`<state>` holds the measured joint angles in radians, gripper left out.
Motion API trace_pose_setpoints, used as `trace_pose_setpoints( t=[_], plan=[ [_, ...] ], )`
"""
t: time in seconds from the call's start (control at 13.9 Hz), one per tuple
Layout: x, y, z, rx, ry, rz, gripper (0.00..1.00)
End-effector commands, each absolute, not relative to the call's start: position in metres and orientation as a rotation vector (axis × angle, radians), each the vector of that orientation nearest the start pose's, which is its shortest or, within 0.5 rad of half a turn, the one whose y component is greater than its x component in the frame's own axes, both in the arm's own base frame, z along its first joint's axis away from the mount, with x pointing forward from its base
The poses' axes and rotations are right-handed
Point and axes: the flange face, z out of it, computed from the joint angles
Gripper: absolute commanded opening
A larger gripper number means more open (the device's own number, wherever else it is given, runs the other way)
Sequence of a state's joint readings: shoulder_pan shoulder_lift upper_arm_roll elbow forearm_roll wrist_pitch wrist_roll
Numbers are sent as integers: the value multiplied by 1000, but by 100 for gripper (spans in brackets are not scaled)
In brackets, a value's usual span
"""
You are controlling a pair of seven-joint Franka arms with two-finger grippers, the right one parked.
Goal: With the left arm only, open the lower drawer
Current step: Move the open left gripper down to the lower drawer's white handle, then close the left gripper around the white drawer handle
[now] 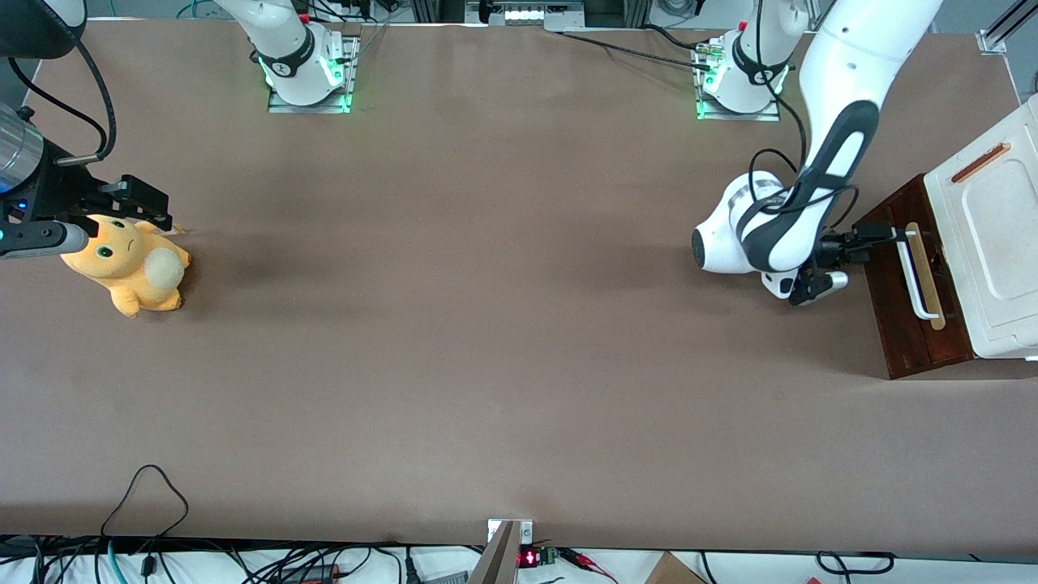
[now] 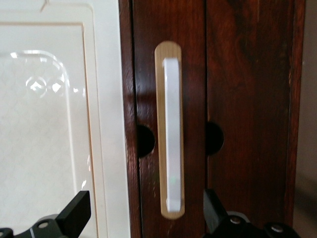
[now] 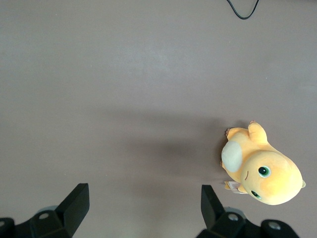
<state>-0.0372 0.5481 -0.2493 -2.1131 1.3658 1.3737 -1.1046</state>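
Observation:
The lower drawer has a dark red-brown front and stands at the working arm's end of the table. It looks shut. Its white bar handle lies over a pale wood strip. The left arm reaches down in front of the drawer. Its gripper is open, level with the end of the handle farther from the front camera. In the left wrist view the handle runs between the spread fingers, and the gripper straddles one end of it without gripping it.
The cream-white cabinet top with a copper-coloured strip is above the drawer front. An orange plush toy lies toward the parked arm's end and also shows in the right wrist view. Cables trail at the near table edge.

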Motion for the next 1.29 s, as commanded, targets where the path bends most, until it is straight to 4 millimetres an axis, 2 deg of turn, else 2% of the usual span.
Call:
trace_pose_setpoints(
  t=[0.0, 0.29, 0.5, 0.58, 0.65, 0.79, 0.93, 1.22],
  plan=[
    [531, -2, 190, -1620, 40, -16, 100],
    [534, 13, 186, -1634, 59, -10, 99],
    [529, 25, 171, -1630, 53, 20, 94],
    [529, 25, 171, -1630, 51, 19, 88],
    [529, 25, 171, -1630, 51, 19, 78],
    [528, 26, 167, -1630, 53, 24, 72],
    [527, 27, 165, -1630, 53, 30, 54],
    [527, 32, 164, -1634, 50, 40, 50]
  ],
)
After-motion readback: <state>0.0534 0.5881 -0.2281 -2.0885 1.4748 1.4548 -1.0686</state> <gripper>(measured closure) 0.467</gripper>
